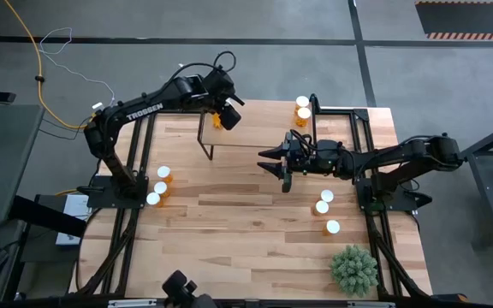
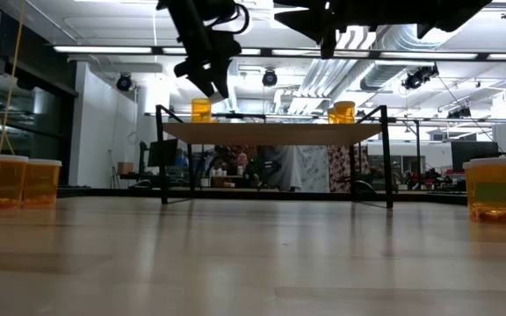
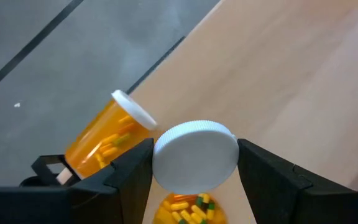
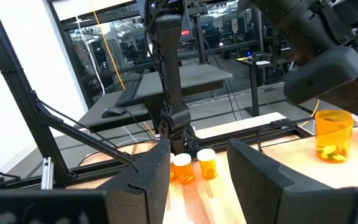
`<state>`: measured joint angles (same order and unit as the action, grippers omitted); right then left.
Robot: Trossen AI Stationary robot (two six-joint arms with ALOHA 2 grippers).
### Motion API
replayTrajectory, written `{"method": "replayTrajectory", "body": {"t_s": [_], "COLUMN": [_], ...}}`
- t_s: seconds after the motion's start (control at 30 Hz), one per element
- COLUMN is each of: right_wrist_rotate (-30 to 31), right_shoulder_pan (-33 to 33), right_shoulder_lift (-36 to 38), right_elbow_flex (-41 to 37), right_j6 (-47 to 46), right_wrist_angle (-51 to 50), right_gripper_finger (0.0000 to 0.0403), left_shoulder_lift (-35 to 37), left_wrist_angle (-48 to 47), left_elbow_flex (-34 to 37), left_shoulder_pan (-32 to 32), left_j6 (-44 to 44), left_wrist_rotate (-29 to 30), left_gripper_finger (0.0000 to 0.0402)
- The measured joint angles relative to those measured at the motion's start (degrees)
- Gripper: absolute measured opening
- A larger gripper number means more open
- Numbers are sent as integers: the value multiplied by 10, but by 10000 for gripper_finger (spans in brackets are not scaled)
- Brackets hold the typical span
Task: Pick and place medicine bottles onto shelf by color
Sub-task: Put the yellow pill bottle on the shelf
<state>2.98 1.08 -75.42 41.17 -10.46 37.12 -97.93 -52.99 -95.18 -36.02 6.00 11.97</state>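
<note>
While right end effector hangs released mid-table, left end effector grasps a medicine bottle over shelf.

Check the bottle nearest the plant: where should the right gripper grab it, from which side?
Likely from straight above. The bottle stands upright, white cap up, nothing touching it; close the fingers across the round body just under the cap.

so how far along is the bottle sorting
Done: two bottles sit at the shelf's right end. In hand: the left gripper holds a bottle over its left end. Left: three bottles and three more on the table; right gripper empty.
</note>
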Motion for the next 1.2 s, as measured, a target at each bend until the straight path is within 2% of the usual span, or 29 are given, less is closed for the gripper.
{"method": "replayTrajectory", "body": {"t_s": [0.27,0.43,0.6,0.7,0.87,1.03,1.2], "right_wrist_rotate": [-4,-4,-4,-4,-4,-4,-4], "right_shoulder_pan": [0,0,0,0,0,0,0], "right_shoulder_lift": [0,0,0,0,0,0,0], "right_elbow_flex": [0,0,0,0,0,0,0], "right_j6": [0,0,0,0,-2,-11,-11], "right_wrist_angle": [0,0,0,0,0,0,0], "right_gripper_finger": [152,152,152,152,152,152,152], "left_shoulder_lift": [0,1,27,45,47,40,41], "left_wrist_angle": [-17,-37,-49,-87,-168,-162,-162], "left_elbow_flex": [0,-8,-32,-38,-47,-47,-47], "left_shoulder_pan": [17,25,28,22,-22,-69,-87], "left_j6": [9,14,13,13,38,58,73], "left_wrist_rotate": [-3,-27,-30,-36,-95,-204,-219], "left_gripper_finger": [206,206,206,207,206,207,207]}}
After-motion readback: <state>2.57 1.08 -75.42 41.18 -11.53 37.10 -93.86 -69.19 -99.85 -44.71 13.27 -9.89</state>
